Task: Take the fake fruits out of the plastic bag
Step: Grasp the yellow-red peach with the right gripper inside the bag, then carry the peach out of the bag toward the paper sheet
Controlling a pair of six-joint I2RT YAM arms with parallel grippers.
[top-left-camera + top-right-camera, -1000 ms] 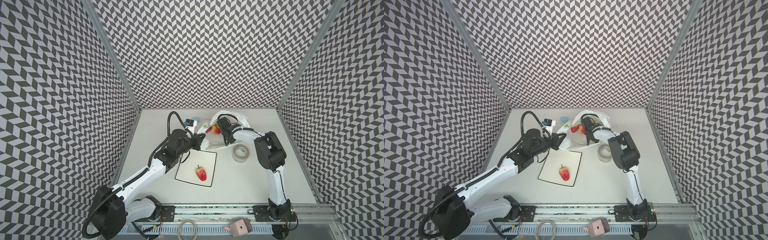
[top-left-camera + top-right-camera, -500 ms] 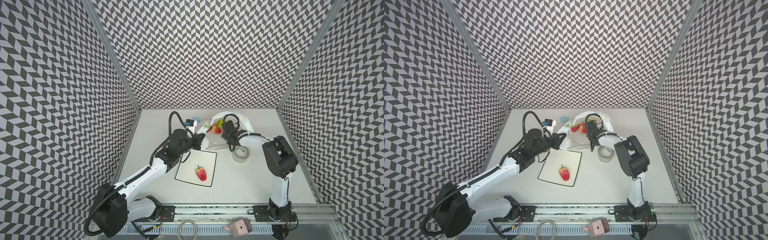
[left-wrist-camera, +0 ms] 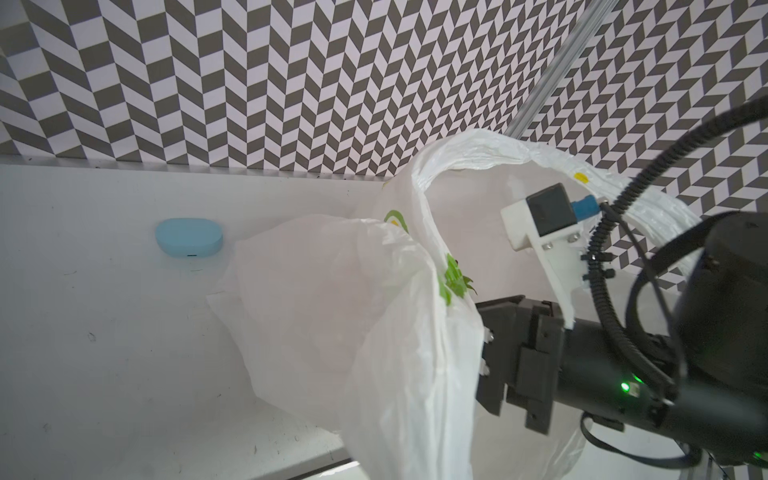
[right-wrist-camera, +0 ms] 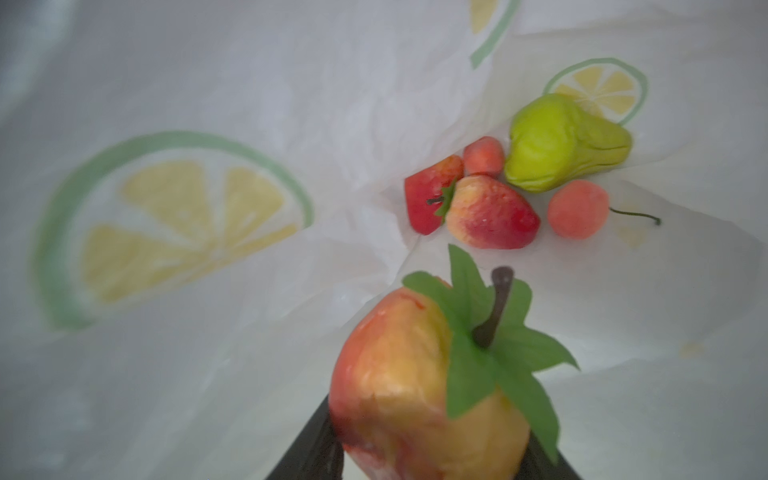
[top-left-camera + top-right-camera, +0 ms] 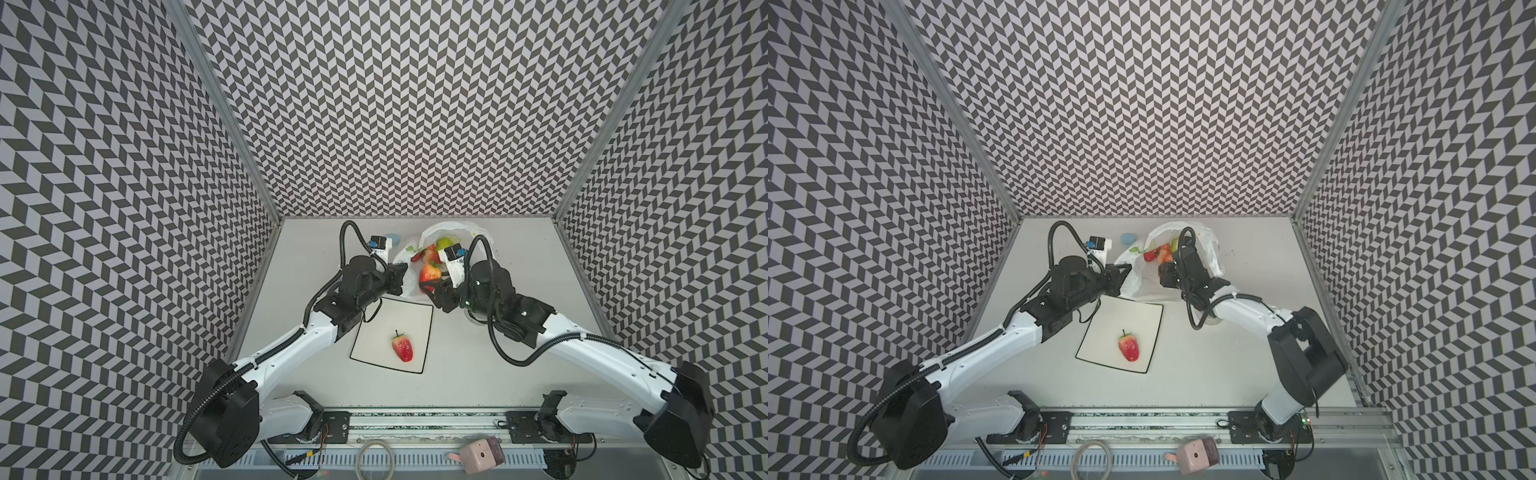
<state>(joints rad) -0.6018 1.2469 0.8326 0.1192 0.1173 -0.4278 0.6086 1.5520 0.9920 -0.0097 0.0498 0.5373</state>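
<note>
Right hand grips one strawberry between its two black fingers, leafy top and dark stem pointing away from the wrist. This held strawberry sits inside the mouth of the plastic bag, apart from the fruits lying deeper in it.

Left hand is clamped shut on the edge of the plastic bag and holds that side of the mouth raised.

Five fake fruits lie in a cluster on the bag's floor: two strawberries side by side and touching, one knobbly yellow-green pear, and two small round pinkish-orange fruits, one on each side of the pear's broad end. A fourth strawberry lies outside the bag on a white square plate, which rests on the counter just beside the bag's mouth, toward the arms' bases.

Printed marks on the bag are lemon slices, yellow with a green rim; three show in the right wrist view.

One light-blue rounded blob lies on the counter near the bag, on the left arm's side.
</note>
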